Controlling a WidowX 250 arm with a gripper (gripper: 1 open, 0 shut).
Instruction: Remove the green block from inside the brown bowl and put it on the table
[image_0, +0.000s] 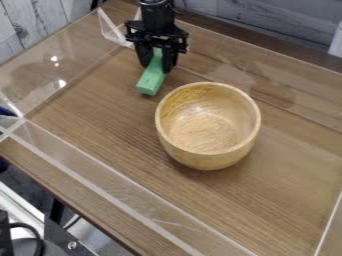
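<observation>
Black fingers of my gripper were clamped tight on the upper end of the green block, pointing straight down near the far edge of the table. I had the block by one end, so it hung at a slant, its lower end reaching toward the near side and down to the wood; I could not tell whether that end touched the surface or sat just above it. The block was outside the brown bowl, just beside the bowl's far-left rim, and the bowl itself stood empty toward the middle of the table.

What worried me was the release. Held by one end and tilted, the block could tip or roll as my jaws let go, and with the bowl's rim so close it might knock against the wall or slide back toward it. If the lower end was not yet resting on the wood, opening would drop it and let it bounce toward the clear acrylic wall along the left edge.

I could read no brand, label or writing anywhere.
</observation>
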